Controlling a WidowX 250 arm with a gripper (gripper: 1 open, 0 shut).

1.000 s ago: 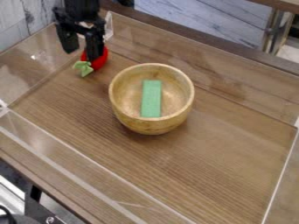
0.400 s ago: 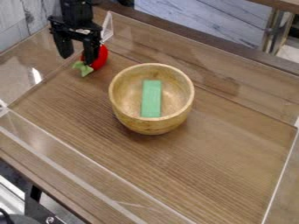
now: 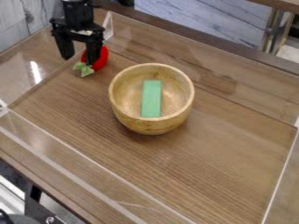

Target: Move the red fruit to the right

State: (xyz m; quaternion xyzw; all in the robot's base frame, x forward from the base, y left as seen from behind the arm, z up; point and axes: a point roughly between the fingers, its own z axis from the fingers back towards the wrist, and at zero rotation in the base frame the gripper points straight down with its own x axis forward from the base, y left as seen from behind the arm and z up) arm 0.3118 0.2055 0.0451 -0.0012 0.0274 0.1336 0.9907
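Brown wood-grain table (image 3: 176, 175); round pale wooden bowl (image 3: 128, 118) at centre, flat green block (image 3: 152, 97) inside. Black two-fingered gripper (image 3: 76, 48) far left, pointing down, jaws spread wide, gripping nothing. Small bright red toy fruit (image 3: 98, 57) with green leafy top lies on table beneath right finger, left of bowl

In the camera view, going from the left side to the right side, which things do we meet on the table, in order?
Gripper with open fingers → red fruit, partly behind the fingers → wooden bowl holding the green block.
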